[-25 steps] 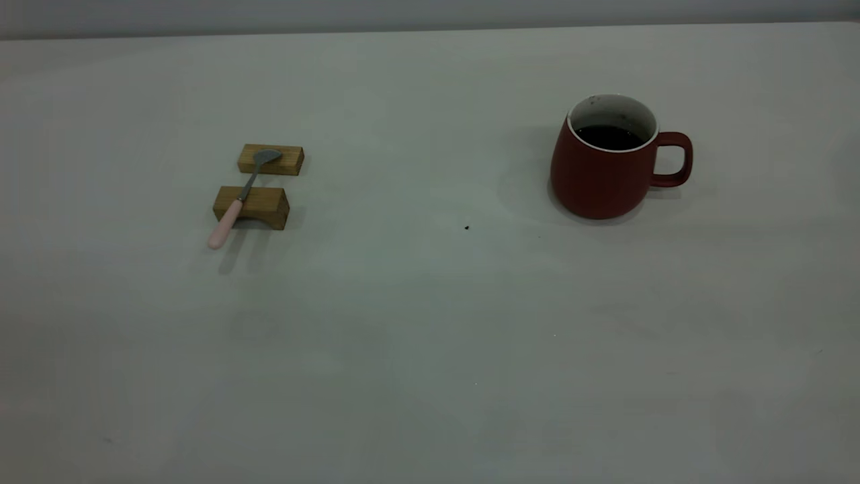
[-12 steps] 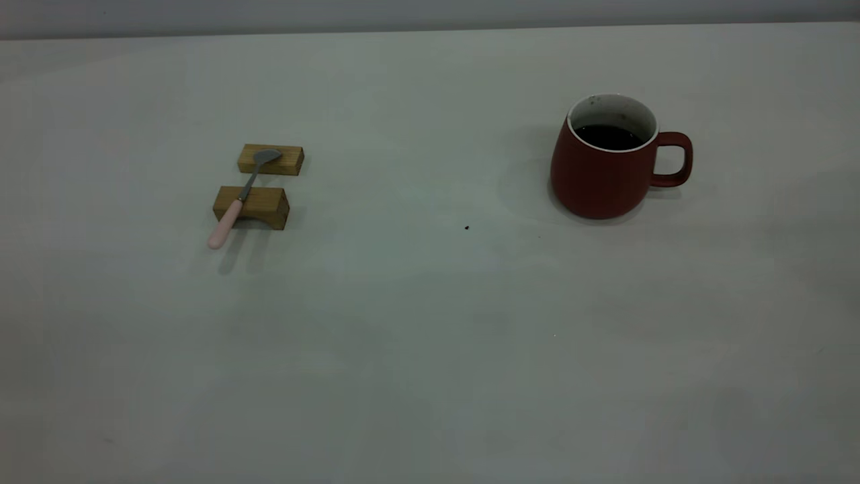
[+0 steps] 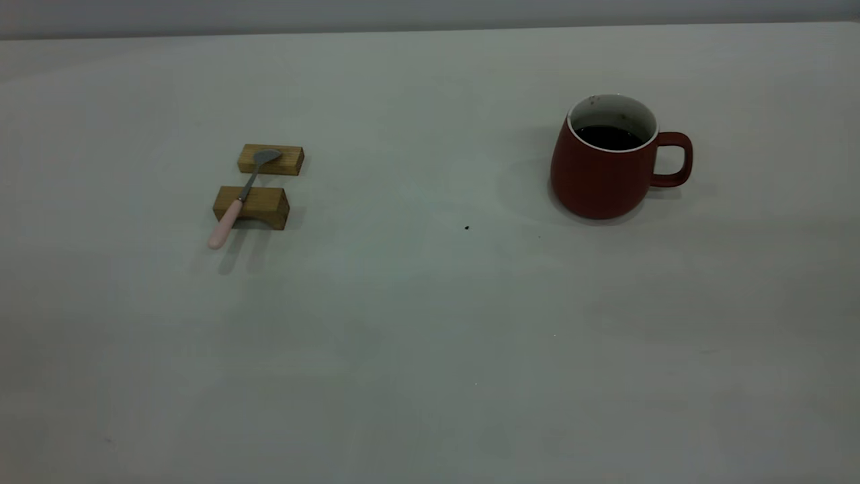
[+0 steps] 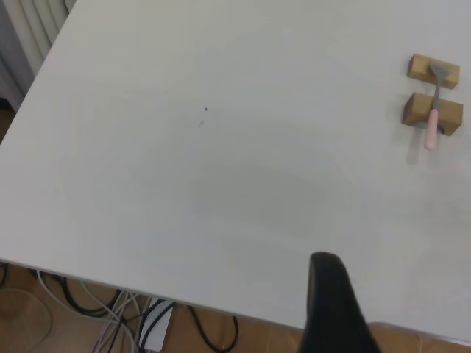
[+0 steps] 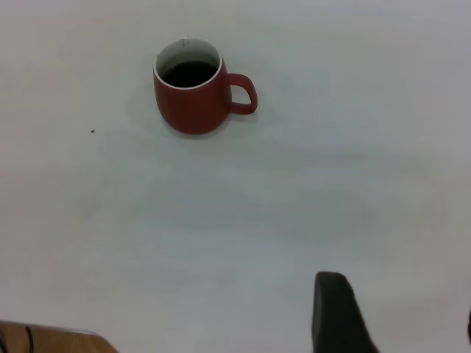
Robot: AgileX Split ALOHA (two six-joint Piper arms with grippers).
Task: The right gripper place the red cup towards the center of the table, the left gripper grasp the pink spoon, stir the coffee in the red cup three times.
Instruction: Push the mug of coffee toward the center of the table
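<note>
Red cup [image 3: 603, 171] x1, upright on table [image 3: 430, 349], toward far right corner, loop handle facing right edge. Holds coffee [image 3: 609, 137], dark, well below white rim; white inner wall showing above liquid. Same cup seen far off in right wrist view [image 5: 193, 95], nothing touching it.

Pink spoon [image 3: 238, 199] x1, toward left edge, well apart from cup. Lies bridged across wooden blocks x2: grey bowl on far block [image 3: 271, 159], stem and start of pink handle over near block [image 3: 251, 206], handle end sticking out past near block toward front edge, off the surface w/ shadow below. Blocks just beside each other, small gap btwn. Also seen in left wrist view: spoon [image 4: 433, 118] on same 2 blocks.

Black speck x1 [image 3: 467, 228] on bare surface btwn spoon and cup, nearer cup.

Left gripper: only 1 dark finger [image 4: 333, 305] visible in left wrist view, above table's near edge, far from spoon, touching nothing; opening can't be judged. Cables [image 4: 158, 323] on floor below that edge.

Right gripper: only 1 dark finger [image 5: 335, 312] visible in right wrist view, over bare table well short of cup, holding nothing; opening can't be judged. Neither arm seen in exterior view.
</note>
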